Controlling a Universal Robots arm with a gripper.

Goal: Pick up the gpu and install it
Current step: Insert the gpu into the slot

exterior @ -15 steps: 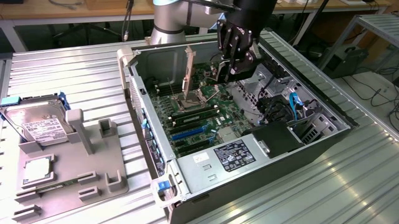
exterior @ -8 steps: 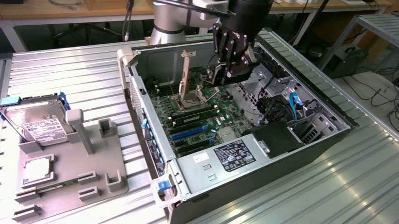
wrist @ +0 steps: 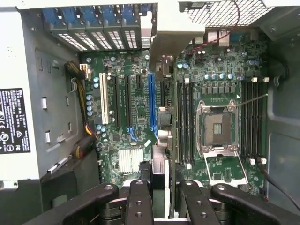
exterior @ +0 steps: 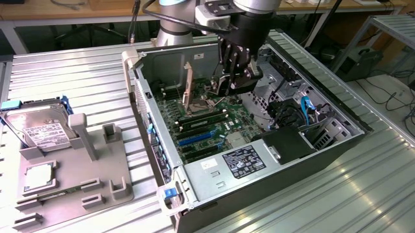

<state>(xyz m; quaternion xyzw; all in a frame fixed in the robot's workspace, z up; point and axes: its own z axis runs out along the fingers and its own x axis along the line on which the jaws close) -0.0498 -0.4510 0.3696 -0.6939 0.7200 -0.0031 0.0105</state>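
The gripper (exterior: 236,77) is showing black throughout. The gpu (wrist: 159,171) is presenting a dark edge and a silver-grey bracket. The motherboard (wrist: 140,112) is showing green, with one blue slot (wrist: 151,101) and one white slot (wrist: 101,98). The table (exterior: 77,73) is displaying ribbed silver-grey stripes. The hard drive (exterior: 39,128) is showing silver with a white label.
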